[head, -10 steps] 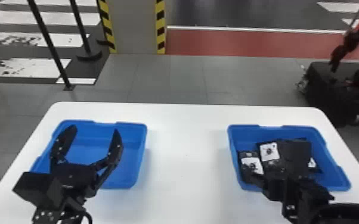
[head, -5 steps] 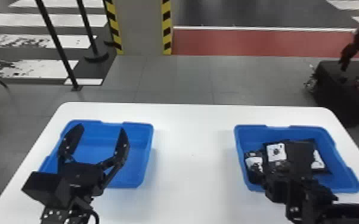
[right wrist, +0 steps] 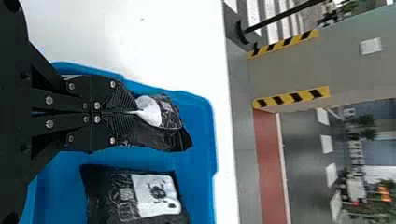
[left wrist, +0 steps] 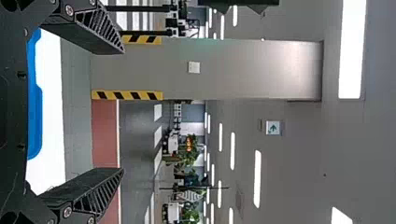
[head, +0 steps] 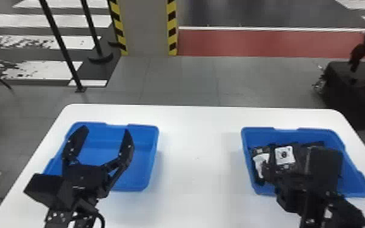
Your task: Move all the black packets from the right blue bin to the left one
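White table [head: 197, 151] | left blue bin [head: 144, 163] | right blue bin [head: 353, 180] | well apart

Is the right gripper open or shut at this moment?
Shut: the right gripper has its fingers together, pinching a black packet in the right blue bin.

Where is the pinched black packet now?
Right wrist view: the black packet is inside the right blue plastic bin, pinched by the right black claw, beside another packet.

Left claw [head: 104, 130] agape, right claw [head: 267, 172] in a tight pinch.
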Controlling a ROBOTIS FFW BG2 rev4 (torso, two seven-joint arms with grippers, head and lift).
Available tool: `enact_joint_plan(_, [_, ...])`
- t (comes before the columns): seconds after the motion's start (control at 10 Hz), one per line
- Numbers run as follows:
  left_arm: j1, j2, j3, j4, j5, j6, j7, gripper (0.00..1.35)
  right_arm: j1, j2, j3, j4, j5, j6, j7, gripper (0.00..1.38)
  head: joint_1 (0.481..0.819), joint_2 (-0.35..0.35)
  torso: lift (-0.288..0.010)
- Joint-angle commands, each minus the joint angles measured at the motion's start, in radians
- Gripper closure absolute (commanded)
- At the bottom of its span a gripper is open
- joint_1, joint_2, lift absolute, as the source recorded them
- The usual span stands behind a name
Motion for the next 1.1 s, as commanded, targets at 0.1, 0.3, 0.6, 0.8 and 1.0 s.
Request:
enact_joint_plan(0.1, [-0.001,-0.003,-0.026,0.000,0.095,0.016,0.000,0.13,0.155,-0.002,-0.031,-0.264,0.046,-0.083,-0.027,1.14,0.695,0.026,-0.110])
enact_joint_plan(0.3, [-0.006,0.008,-0.058,0.000,0.184,0.048,0.000,0.13,0.099,-0.011,-0.033,-0.183,-0.010,-0.269,0.090,1.14,0.695,0.005,-0.110])
enact_joint_plan(0.6, [-0.028,0.032,-0.106,0.000,0.336,0.210,-0.032,0.13,-0.117,-0.031,0.003,-0.041,0.016,-0.338,0.418,1.13,0.695,0.050,-0.110])
enact_joint_plan(0.8, [-0.073,0.035,-0.112,0.000,0.503,0.296,-0.100,0.13,-0.211,-0.037,0.046,0.052,-0.033,-0.313,0.553,1.13,0.695,0.066,-0.110])
enact_joint_plan(1.0, [-0.107,0.034,-0.115,0.000,0.657,0.264,-0.121,0.13,-0.238,-0.056,0.090,0.131,-0.102,-0.284,0.615,1.13,0.695,0.091,-0.110])
